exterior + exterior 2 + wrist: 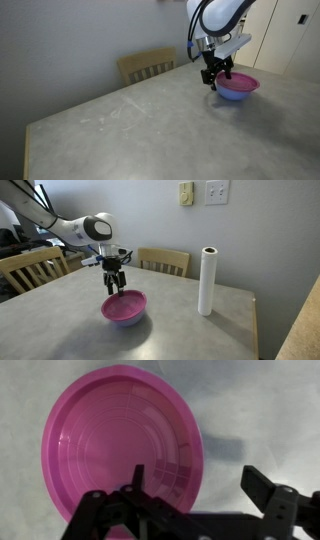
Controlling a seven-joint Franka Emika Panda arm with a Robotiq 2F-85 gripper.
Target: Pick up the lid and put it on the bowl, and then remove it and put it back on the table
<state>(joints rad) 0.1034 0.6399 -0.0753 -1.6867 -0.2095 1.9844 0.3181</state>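
The magenta-pink lid (238, 81) rests on the periwinkle-blue bowl (238, 95) on the grey table (140, 130); both exterior views show it. In an exterior view the lid (124, 304) covers the bowl (126, 320), and only the bowl's lower side shows. My gripper (115, 283) hangs just above the lid's edge, open and empty. In the wrist view the lid (120, 445) fills the left of the picture and hides the bowl. My gripper (200, 485) has one finger over the lid and one over the bare table (260, 410).
A white paper towel roll (207, 280) stands upright on the table near the bowl. Wooden chairs (163, 260) (30, 268) stand at the table's edges, and one shows by the wall (146, 66). Wall switches (215, 191) are behind.
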